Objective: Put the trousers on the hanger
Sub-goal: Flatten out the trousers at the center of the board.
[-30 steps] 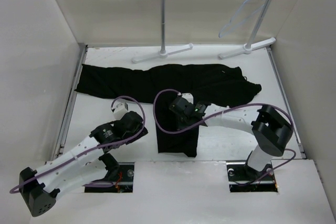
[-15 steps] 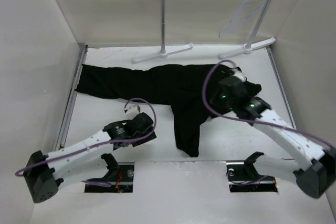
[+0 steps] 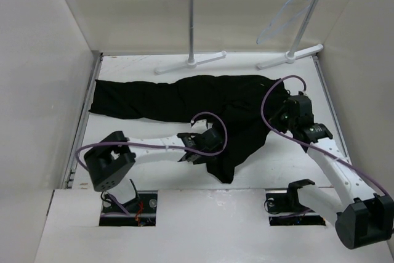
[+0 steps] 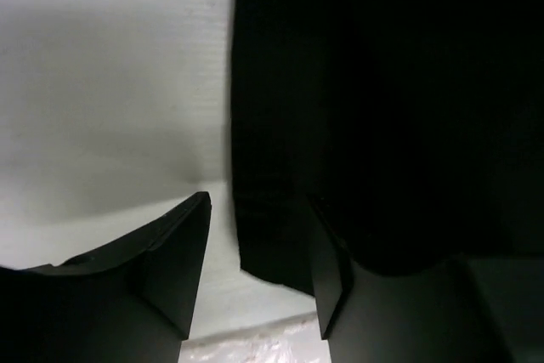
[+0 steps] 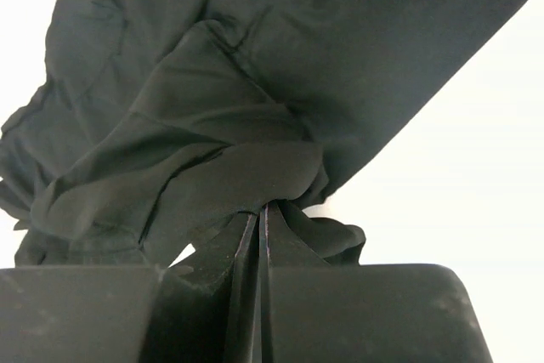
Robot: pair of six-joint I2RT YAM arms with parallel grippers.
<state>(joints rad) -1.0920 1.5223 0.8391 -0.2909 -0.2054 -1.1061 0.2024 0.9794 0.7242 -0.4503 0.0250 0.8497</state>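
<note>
The black trousers [image 3: 184, 97] lie across the table, one leg stretching left and the other folded down toward the front [image 3: 225, 164]. My left gripper [image 3: 214, 147] is open over that front leg. In the left wrist view [image 4: 259, 252] the leg's edge [image 4: 272, 210] lies between the open fingers. My right gripper [image 3: 284, 114] is shut on a bunched fold of the trousers at their right end. The pinched fabric [image 5: 229, 167] shows in the right wrist view, above the closed fingertips [image 5: 263, 210]. The pale hanger [image 3: 282, 18] hangs from the rack rail at the back right.
The white garment rack has a left post [image 3: 192, 16] and a right post [image 3: 308, 20], with feet [image 3: 191, 63] on the table's back edge. White walls close in the left side [image 3: 43, 78] and the right side [image 3: 363, 60]. Purple cables [image 3: 209, 118] loop over both arms.
My right gripper has moved right, from the table's middle to the trousers' right end, dragging the fabric. My left arm has swung right, and its gripper is over the front leg.
</note>
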